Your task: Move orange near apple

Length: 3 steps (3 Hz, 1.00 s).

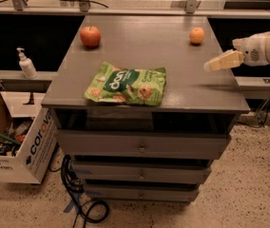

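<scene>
The small orange (197, 35) sits on the grey cabinet top (182, 84) at the far right. The larger red apple (90, 36) sits at the far left of the same top. My gripper (210, 65) comes in from the right edge of the view, above the top's right side, in front of the orange and a short way from it. It holds nothing that I can see.
A green snack bag (127, 84) lies at the front middle of the top. A cardboard box (16, 144) stands on the floor to the left, with a pump bottle (26, 64) on a ledge behind it. Cables (80, 198) lie under the cabinet.
</scene>
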Tool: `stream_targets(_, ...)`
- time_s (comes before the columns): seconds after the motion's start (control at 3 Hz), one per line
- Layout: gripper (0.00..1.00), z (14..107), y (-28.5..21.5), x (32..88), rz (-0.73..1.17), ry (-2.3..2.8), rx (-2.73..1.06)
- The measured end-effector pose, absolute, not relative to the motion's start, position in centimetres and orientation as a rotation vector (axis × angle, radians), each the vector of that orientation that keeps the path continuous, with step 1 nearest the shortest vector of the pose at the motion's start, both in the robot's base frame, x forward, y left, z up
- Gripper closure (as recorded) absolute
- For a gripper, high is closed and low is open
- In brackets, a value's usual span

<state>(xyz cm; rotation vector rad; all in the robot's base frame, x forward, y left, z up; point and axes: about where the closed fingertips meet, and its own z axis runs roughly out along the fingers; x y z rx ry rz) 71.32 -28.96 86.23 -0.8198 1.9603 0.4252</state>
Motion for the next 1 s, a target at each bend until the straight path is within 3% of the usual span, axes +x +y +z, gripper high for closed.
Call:
stream_targets(0.33,0.00,86.0,-28.5,72.0,0.414,1.944,-0.818)
stream_targets(1.0,0.00,84.7,-27.1,79.8,0.407,1.865,-0.674)
